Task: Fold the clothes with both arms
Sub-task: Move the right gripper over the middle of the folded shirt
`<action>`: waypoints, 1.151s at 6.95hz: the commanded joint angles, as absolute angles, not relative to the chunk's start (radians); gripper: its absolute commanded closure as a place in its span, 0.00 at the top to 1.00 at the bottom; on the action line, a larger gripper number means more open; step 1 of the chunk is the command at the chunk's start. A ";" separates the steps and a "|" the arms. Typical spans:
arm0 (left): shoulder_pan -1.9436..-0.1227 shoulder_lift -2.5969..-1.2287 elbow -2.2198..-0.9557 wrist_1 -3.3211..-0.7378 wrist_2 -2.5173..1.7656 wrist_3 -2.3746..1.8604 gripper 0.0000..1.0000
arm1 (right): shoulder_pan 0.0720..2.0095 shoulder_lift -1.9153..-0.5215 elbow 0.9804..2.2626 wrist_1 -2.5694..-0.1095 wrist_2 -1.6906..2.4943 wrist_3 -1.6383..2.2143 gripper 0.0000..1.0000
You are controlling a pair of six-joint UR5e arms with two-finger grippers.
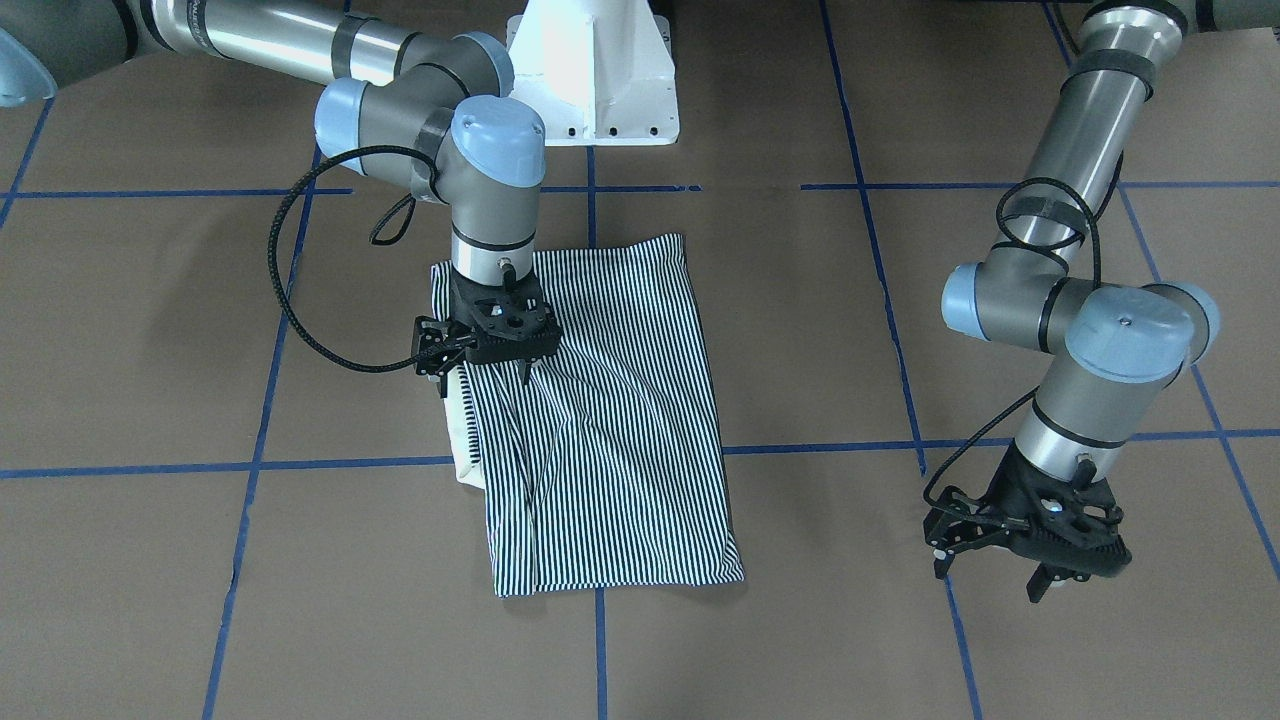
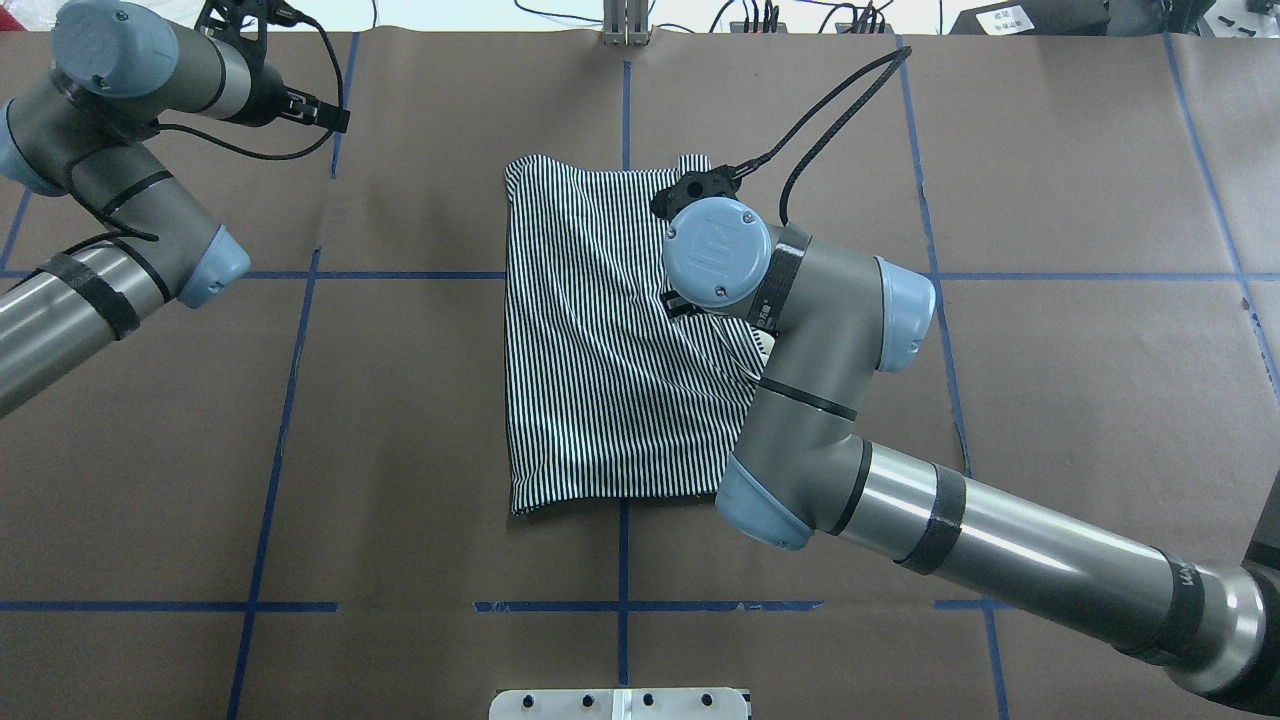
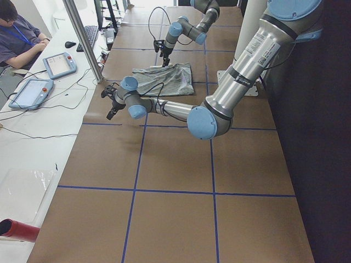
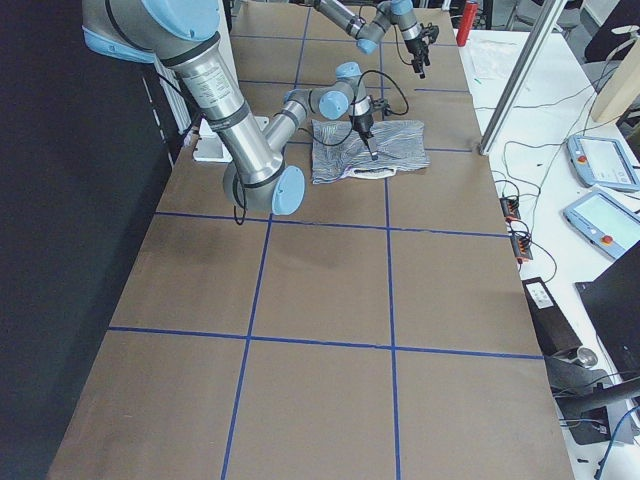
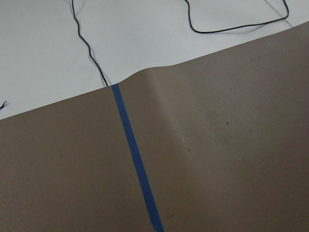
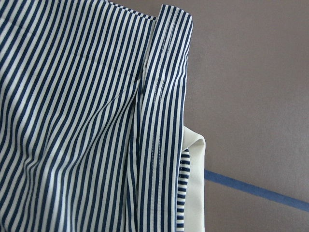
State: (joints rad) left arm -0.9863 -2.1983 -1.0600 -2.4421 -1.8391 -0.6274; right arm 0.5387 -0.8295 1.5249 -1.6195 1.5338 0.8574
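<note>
Jaws, right gripper (image 1: 484,378): parted wide, nothing between them, hanging low over the shirt (image 1: 620,420). I cannot tell whether the tips touch cloth.
Jaws, left gripper (image 1: 990,580): also parted and empty, over bare table (image 1: 800,620), with the shirt well apart from them.

Shirt: lies flat directly beneath the right jaws, folded to a rough rectangle. A cream collar (image 1: 465,440) pokes out just beside one fingertip. Thin navy-and-white stripes, soft limp cloth, slack wrinkles across the top layer. A stitched hem band (image 6: 164,96) overlaps at the edge under the jaws.

Table: matte brown paper, blue tape grid.

Handling, my judgement: light, no stiffness, and the layers are likely to slide over one another. I would pinch through every layer at a corner or the doubled hem — not the loose collar — and lift with both arms so the middle does not sag.
</note>
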 commanded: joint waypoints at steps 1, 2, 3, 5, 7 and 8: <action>-0.986 -2.198 -1.060 -2.442 -1.841 -0.627 1.00 | 0.532 -0.825 1.473 -1.618 1.532 0.857 1.00; -0.986 -2.200 -1.060 -2.442 -1.839 -0.627 1.00 | 0.528 -0.825 1.473 -1.621 1.532 0.857 1.00; -0.986 -2.198 -1.060 -2.442 -1.839 -0.627 1.00 | 0.523 -0.825 1.468 -1.621 1.532 0.857 1.00; -0.985 -2.198 -1.058 -2.442 -1.839 -0.627 1.00 | 0.520 -0.825 1.448 -1.621 1.532 0.856 1.00; -0.985 -2.198 -1.058 -2.441 -1.839 -0.627 1.00 | 0.520 -0.831 1.425 -1.624 1.532 0.851 1.00; -0.983 -2.198 -1.058 -2.442 -1.839 -0.627 1.00 | 0.526 -0.833 1.425 -1.626 1.534 0.844 1.00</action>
